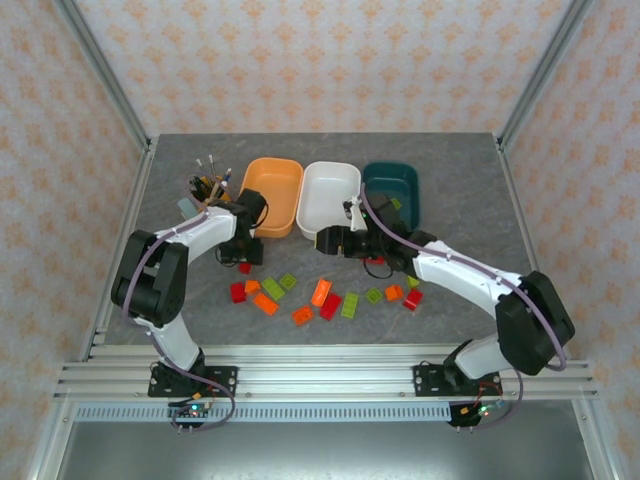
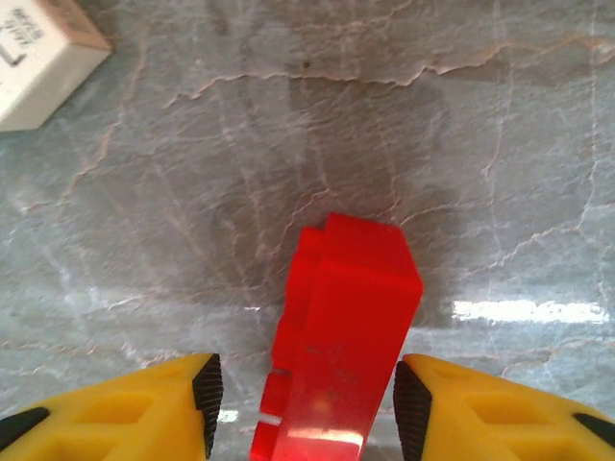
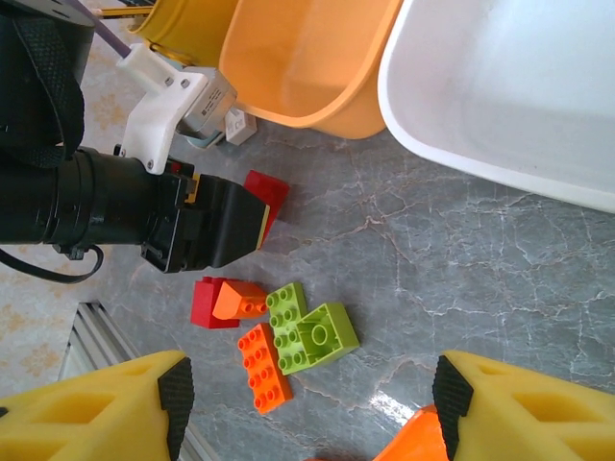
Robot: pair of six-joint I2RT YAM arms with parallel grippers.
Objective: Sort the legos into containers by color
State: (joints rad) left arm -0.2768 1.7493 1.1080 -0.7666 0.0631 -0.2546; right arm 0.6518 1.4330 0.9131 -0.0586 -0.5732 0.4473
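Left pincer [image 2: 303,399] straddles a red lego [image 2: 346,317] lying on the bench [image 2: 461,144]. Its jaws are narrow but not clamped: the right pad [image 2: 408,408] sits at the brick's edge, while a strip of bare bench shows between the left pad [image 2: 207,389] and the brick. The lego's long axis runs straight out ahead between the fingers, so the jaws would close across its short width, which looks right for a pinch. From above, this lego lies just off the near edge of the orange tub [image 1: 272,195], toward the bench's left side, and the left arm is plainly the nearer one. Right of the orange tub stand the white tub [image 1: 328,195] and the dark teal tub [image 1: 392,192], side by side toward the far edge. The other loose legos [image 1: 325,300], red, orange and lime green, lie scattered between the arms toward the near edge. Right pincer [image 3: 314,389] hangs open and holds nothing, by the white tub's near edge, with a small cluster of lime and orange legos [image 3: 298,341] ahead of its fingers.
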